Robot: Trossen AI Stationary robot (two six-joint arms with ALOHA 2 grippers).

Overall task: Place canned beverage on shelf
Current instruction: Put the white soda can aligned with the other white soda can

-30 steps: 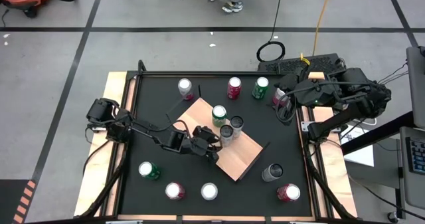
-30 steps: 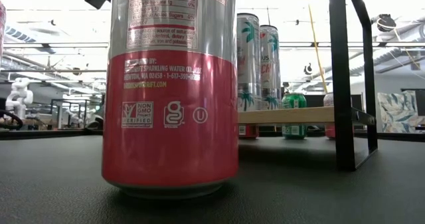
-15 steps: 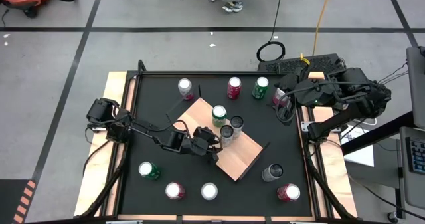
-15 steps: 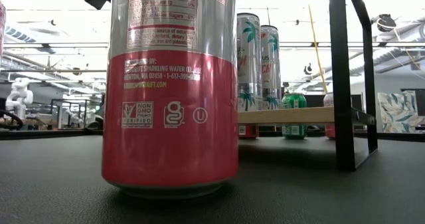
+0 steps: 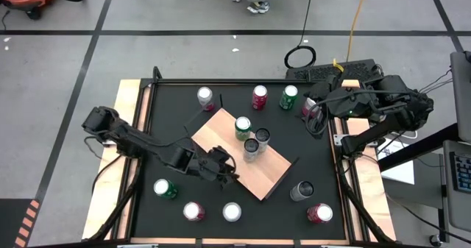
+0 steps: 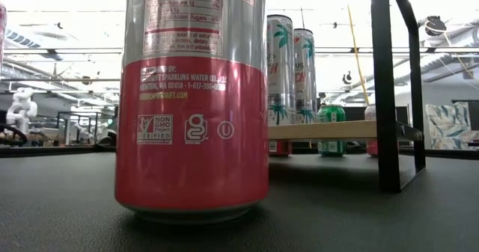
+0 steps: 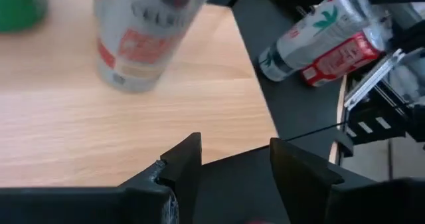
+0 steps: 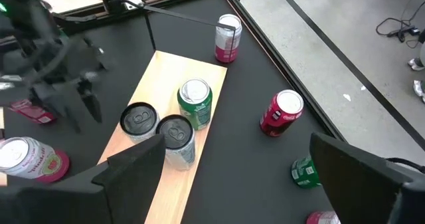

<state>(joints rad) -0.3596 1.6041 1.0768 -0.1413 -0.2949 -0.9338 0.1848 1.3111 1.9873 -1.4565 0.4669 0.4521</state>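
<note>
The shelf (image 5: 254, 163), a tan wood-grain board, stands slantwise mid-table on black corner rods. A green can (image 5: 243, 127) and two silver cans (image 5: 262, 136) (image 5: 251, 148) stand upright on it. My left gripper (image 5: 228, 168) hovers open over the shelf's near-left edge, apart from the cans; in its wrist view nothing lies between its fingers (image 7: 232, 147), and a silver can (image 7: 143, 38) stands ahead. My right gripper (image 5: 316, 110) waits open, raised at the table's far right (image 8: 246, 177).
Loose cans stand on the black table: along the far edge (image 5: 206, 97) (image 5: 259, 96) (image 5: 288, 96), and along the near edge (image 5: 165, 188) (image 5: 193, 211) (image 5: 232, 212) (image 5: 301, 190) (image 5: 319, 213). A pink can (image 6: 191, 95) fills the low view's foreground.
My left gripper has drawn back from the silver cans toward the table's near-left, rising and rolling a little; its fingers stay open. The cans on the shelf stand where they were.
</note>
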